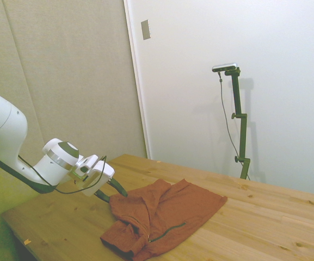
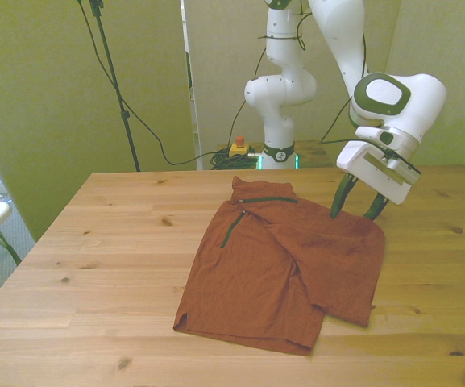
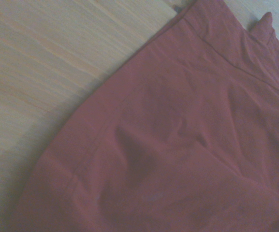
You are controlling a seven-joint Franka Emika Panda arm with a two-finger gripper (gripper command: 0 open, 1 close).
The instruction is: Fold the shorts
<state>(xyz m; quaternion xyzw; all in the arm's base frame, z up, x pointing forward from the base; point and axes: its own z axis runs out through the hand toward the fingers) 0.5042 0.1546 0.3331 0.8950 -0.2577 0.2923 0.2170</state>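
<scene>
Pale walls are closing in a wooden table (image 1: 265, 217) that is filling the lower half of the side view, and the shorts (image 1: 162, 217) are lying crumpled at lower centre, a thin dark zipper line running across the near fold. The white arm is reaching in from the left edge, its gripper (image 1: 112, 192) hanging low at the garment's left end; from here the dark fingers are looking spread, and it is hard to say whether the tips are touching cloth.

In the front view the table (image 2: 95, 242) is spreading across the bottom, the shorts (image 2: 284, 266) are lying flat at centre, waistband toward the top, one leg folded over to the right. The gripper (image 2: 353, 211) is hovering at the upper right corner of the fabric, fingers apart and gripping nothing.

The wrist view is showing blurred rust cloth (image 3: 178, 145) over most of the frame, bare wood (image 3: 42, 63) at upper left.
</scene>
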